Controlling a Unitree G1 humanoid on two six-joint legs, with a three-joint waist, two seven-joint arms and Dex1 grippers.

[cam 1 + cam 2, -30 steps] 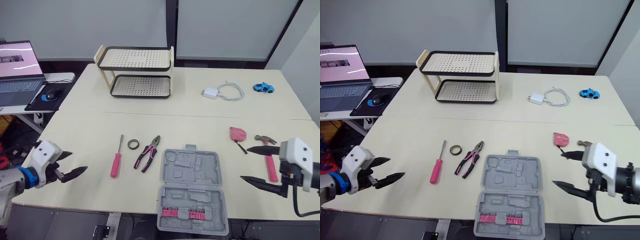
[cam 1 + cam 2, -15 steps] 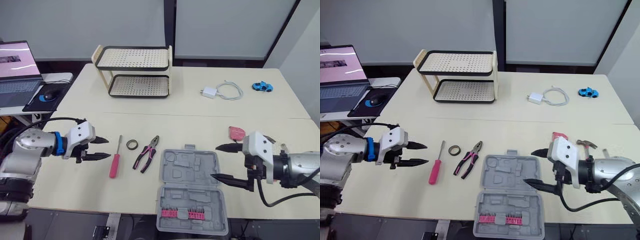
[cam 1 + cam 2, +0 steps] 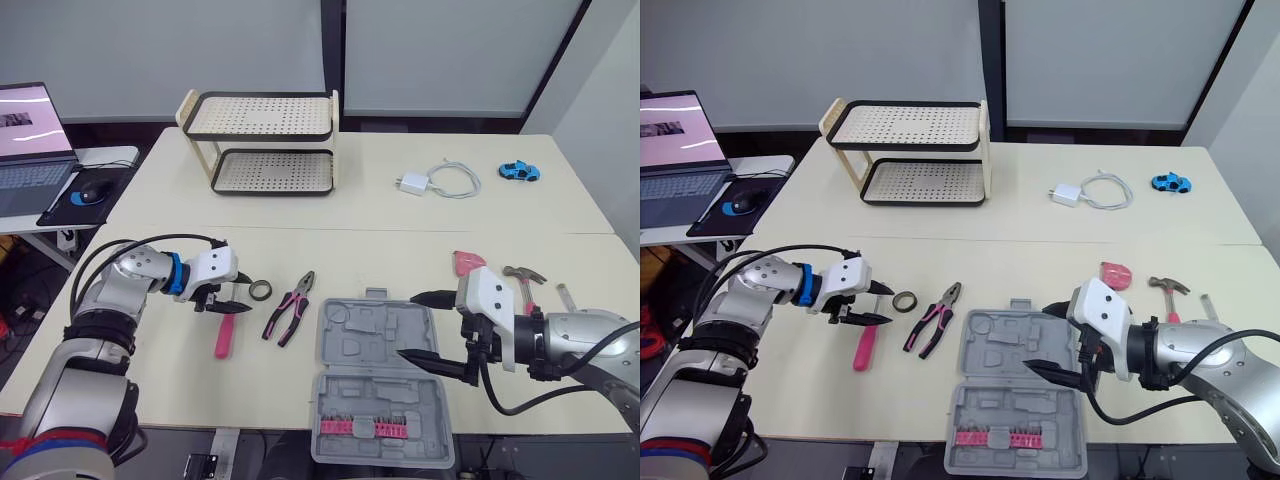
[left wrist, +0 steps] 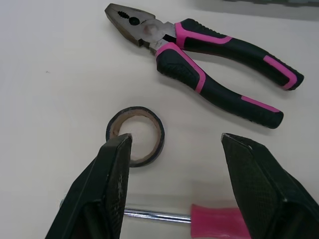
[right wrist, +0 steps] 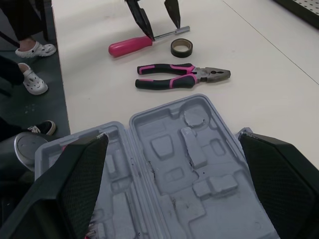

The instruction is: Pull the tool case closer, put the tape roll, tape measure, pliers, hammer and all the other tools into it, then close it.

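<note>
Barely beginning: poising the spread left gripper (image 3: 245,296) at the small dark tape roll (image 3: 263,290) left of the open grey plastic tool case (image 3: 380,370), the spread right gripper (image 3: 406,325) over it; packing, closing pending

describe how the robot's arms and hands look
Both arms are silver-grey, with a loose black cable looping along each. The left hand and right hand each have a white blocky housing and two black pointed fingers with a cross-hatched inner face. A blue ring marks the left wrist.
</note>
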